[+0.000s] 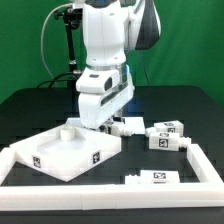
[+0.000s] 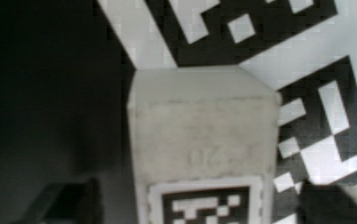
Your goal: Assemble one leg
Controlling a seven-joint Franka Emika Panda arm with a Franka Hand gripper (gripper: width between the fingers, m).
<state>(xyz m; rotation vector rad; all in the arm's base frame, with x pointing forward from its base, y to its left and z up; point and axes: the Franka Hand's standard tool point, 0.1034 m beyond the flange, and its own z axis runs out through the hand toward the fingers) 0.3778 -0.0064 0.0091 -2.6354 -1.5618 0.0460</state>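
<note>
In the wrist view a white leg with a square tag at its near end stands between my dark fingers. Narrow gaps show on both sides of it. My gripper is open around the leg. Behind the leg are the large tags of a flat white sheet on the table. In the exterior view my gripper is low at the far right corner of the white tray-like panel. The leg between the fingers shows there. Two more legs lie to the exterior view's right.
A low white wall runs along the front and both sides of the work area. Another white tagged leg lies at the front. A black stand with cables rises behind the arm.
</note>
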